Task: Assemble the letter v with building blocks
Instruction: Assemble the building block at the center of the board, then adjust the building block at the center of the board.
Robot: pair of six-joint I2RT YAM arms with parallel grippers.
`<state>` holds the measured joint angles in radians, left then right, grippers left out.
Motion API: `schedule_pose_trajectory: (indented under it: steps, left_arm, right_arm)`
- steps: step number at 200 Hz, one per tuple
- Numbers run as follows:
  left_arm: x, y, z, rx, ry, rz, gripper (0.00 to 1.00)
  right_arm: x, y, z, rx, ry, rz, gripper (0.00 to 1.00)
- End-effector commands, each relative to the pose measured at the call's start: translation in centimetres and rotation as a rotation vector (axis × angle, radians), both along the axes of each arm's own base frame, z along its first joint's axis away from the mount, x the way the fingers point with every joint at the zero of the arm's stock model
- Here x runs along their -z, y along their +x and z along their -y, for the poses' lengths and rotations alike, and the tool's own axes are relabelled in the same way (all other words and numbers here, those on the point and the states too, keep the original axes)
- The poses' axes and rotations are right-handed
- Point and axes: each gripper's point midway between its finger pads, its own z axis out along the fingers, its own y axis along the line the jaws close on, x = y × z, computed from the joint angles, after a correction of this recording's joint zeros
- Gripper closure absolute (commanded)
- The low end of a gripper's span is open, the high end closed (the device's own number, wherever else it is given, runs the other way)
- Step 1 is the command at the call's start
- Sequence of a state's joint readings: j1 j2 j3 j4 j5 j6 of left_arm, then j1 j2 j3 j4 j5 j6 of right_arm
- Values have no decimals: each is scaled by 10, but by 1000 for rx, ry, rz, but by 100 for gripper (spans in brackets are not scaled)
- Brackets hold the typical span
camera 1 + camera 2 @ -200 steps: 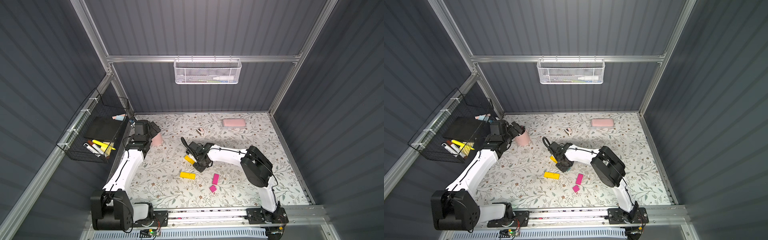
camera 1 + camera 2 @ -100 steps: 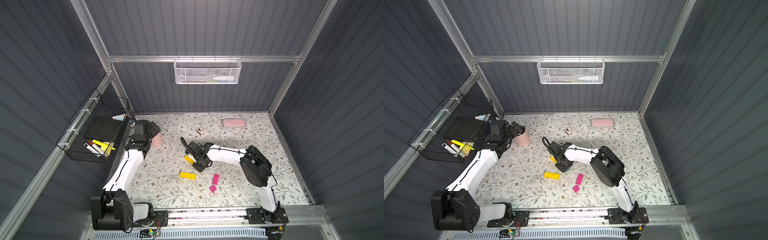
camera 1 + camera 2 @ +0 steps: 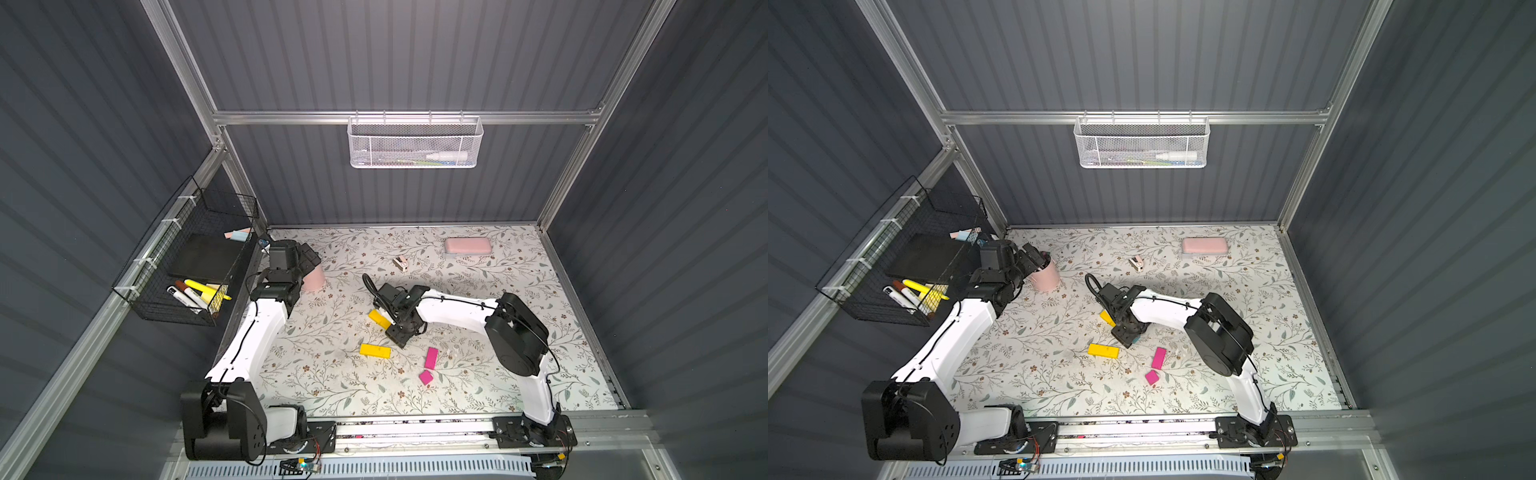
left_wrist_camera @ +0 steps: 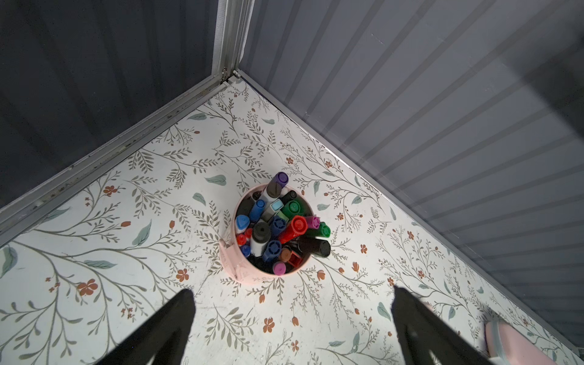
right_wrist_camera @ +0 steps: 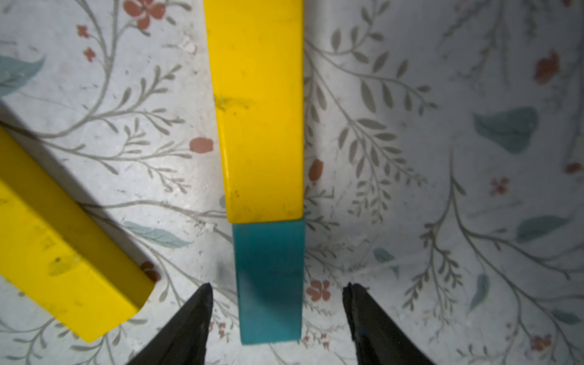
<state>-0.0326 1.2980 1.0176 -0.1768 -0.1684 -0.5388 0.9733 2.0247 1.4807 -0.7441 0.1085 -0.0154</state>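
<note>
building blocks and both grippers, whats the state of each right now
teal block: flat, end touching the joined yellow block, not gripped
joined yellow block: flat, in line with teal block
loose yellow block: flat, lying apart
long magenta block: flat, lying loose
short magenta block: flat, lying loose
right gripper: open, straddling teal block
left gripper: open, empty
pen cup: upright, full

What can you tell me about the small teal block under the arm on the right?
The teal block is a small, flat, smooth rectangular brick, plastic by its look. It lies flat on the floral tabletop, one short end butted against a long yellow block, in line with it. The right end effector sits over it, jaws apart with a gap on each side, not touching it.
</note>
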Motion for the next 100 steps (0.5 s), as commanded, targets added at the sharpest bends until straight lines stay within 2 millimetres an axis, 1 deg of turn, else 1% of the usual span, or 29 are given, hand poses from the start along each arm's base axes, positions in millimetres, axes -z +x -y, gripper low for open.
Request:
schedule_pose_trajectory:
  steps: [1, 17, 27, 41, 51, 71, 100]
  left_arm:
    - [2, -2, -4, -9, 21, -9, 0]
    - [2, -2, -4, -7, 18, -9, 1]
    - [3, -2, -4, -7, 16, -9, 1]
    - [3, -1, -3, -3, 13, -8, 1]
    - [3, -1, -3, -3, 13, -9, 0]
    - [3, -1, -2, -1, 11, -7, 1]
    - [2, -2, -2, 0, 10, -7, 1]
  right_arm:
    - [-35, -10, 19, 32, 3, 38, 28]
    - [-51, -22, 26, 39, 37, 37, 27]
    - [-57, -30, 30, 53, 56, 25, 27]
    - [-58, -41, 33, 84, 87, -16, 27]
    - [-55, -51, 35, 103, 99, -56, 27]
    - [-42, -61, 37, 116, 82, -73, 26]
    - [-32, -76, 28, 122, 95, -117, 21]
